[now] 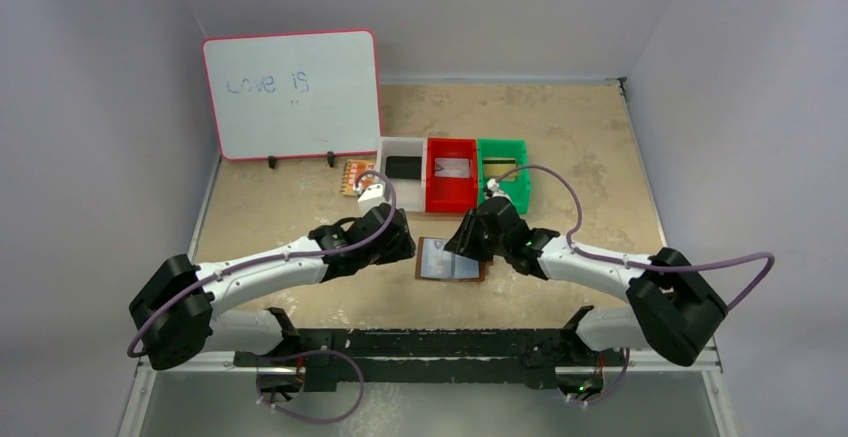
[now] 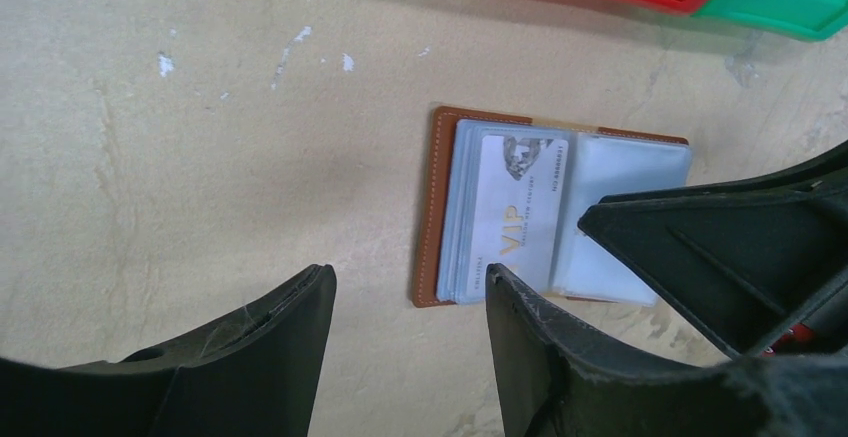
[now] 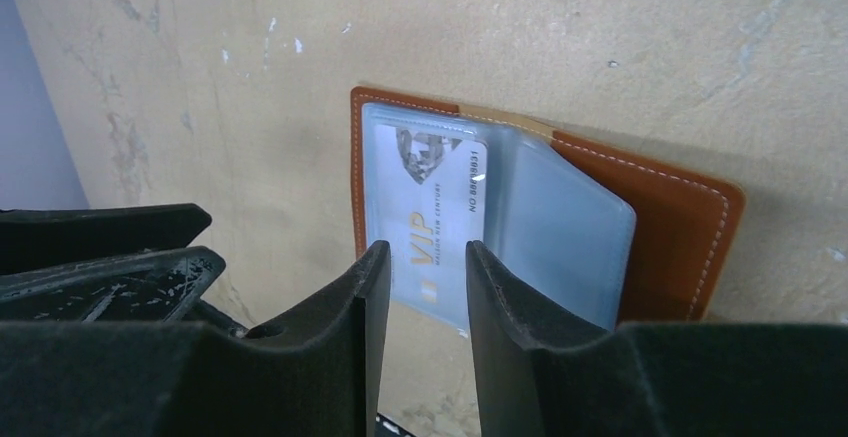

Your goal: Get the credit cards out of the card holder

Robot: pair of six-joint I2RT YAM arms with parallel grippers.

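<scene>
Brown leather bifold card holder lies open on the beige counter, between my left end effector and right end effector. From the left wrist, my left end effector gapes wide and empty at its edge. From the right wrist, my right end effector stands narrow over the white VIP credit card in its clear pocket; contact unclear.

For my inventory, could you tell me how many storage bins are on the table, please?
3, in a row behind the card holder: white bin left, red bin middle, green bin right.

One card holder, one VIP card showing inside it, three bins, one whiteboard, one orange patterned notebook.
</scene>
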